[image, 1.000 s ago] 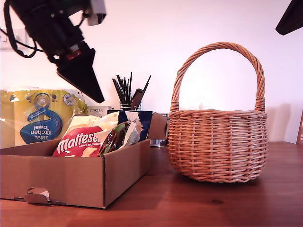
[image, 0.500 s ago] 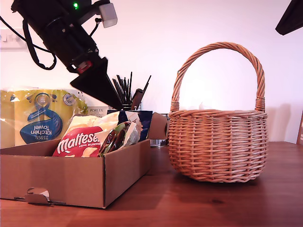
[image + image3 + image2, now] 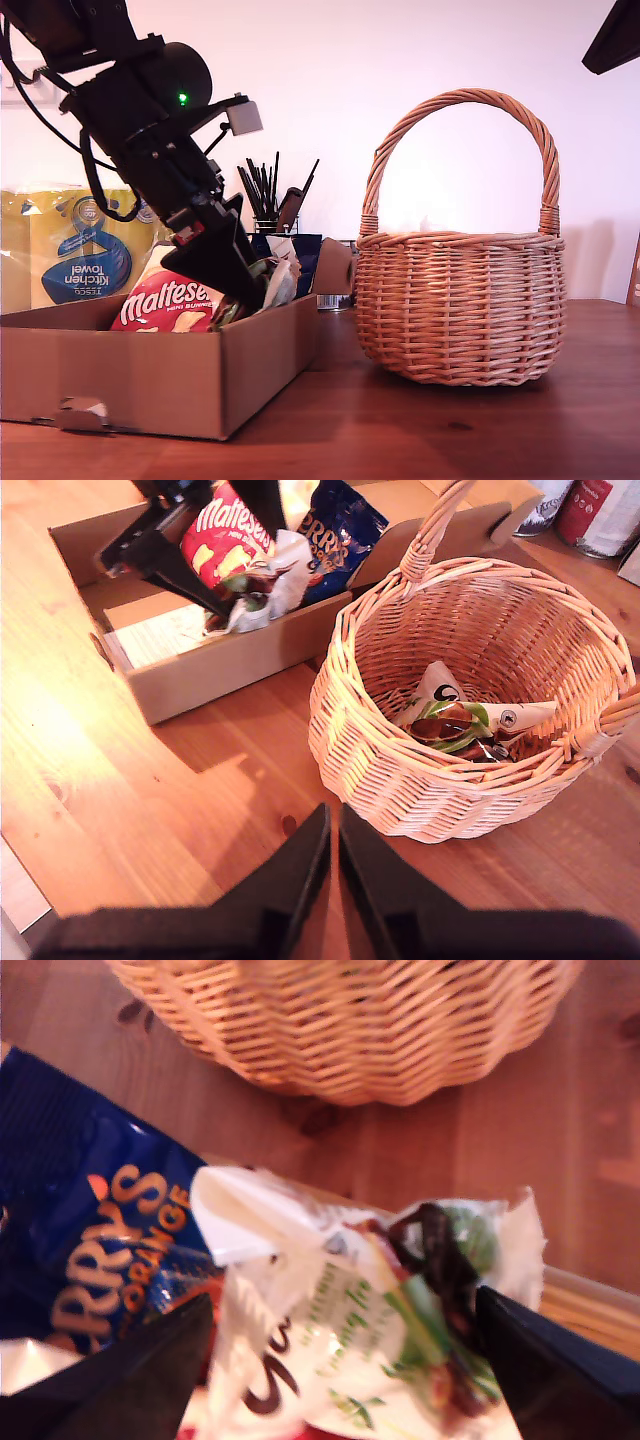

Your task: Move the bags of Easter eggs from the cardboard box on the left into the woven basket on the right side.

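The cardboard box (image 3: 150, 375) stands at the exterior view's left with bags of Easter eggs in it: a Maltesers bag (image 3: 165, 300), a dark blue Terry's bag (image 3: 90, 1220) and a white bag with green print (image 3: 380, 1330). My first gripper (image 3: 340, 1380) is open and reaches down into the box, one finger on each side of the white bag, touching or just above it. The woven basket (image 3: 460, 300) stands at the exterior view's right, with one white bag (image 3: 460, 720) inside. My second gripper (image 3: 333, 865) hangs shut and empty high above the table in front of the basket.
Behind the box stand a yellow-and-blue kitchen towel pack (image 3: 80, 250), a pot of dark utensils (image 3: 270, 195) and a white Porlex box. A dark arm part (image 3: 612, 35) shows in the exterior view's top right corner. Bare wooden table (image 3: 400, 430) lies in front.
My first arm has come down and toward the exterior view's right, from above the box to among the bags. Basket, box and the other arm stay still.
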You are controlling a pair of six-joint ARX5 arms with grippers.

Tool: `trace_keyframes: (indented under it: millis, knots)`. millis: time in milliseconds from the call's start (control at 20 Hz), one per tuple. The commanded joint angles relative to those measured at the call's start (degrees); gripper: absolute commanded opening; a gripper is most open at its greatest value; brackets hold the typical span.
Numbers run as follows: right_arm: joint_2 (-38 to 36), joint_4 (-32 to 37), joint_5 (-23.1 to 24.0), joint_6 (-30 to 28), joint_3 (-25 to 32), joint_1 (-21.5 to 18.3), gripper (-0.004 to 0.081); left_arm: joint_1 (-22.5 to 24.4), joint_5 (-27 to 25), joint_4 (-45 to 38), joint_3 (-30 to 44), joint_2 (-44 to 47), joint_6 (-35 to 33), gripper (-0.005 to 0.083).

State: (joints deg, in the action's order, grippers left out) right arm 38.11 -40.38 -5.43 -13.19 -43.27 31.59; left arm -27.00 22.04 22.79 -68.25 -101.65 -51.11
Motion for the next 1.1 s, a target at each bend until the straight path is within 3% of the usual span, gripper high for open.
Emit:
trace_keyframes:
  millis: [0,500,600,750,850,1050]
  knots:
    - [-0.13,0.26,-0.13,-0.15,0.39,-0.15,-0.0013,0.00,0.57,-0.35,0.66,-2.95,-0.37,0.0766]
    - [-0.13,0.26,-0.13,-0.24,0.39,-0.15,-0.0013,-0.07,1.03,2.23,0.66,-7.06,-0.24,0.0742]
    - [-0.13,0.26,-0.11,-0.24,0.39,-0.15,-0.0013,-0.07,0.81,2.62,0.66,-7.06,0.33,0.0590]
    - [-0.13,0.26,-0.11,-0.24,0.39,-0.15,-0.0013,-0.04,0.37,4.46,0.63,-7.06,0.28,0.0223]
    - [-0.13,0.26,-0.11,-0.24,0.39,-0.15,-0.0013,-0.04,0.39,5.27,0.63,-7.06,0.31,0.0159]
    - [-0.13,0.24,-0.11,-0.24,0.39,-0.15,-0.0013,-0.07,0.24,7.45,0.52,-6.99,0.39,0.0159]
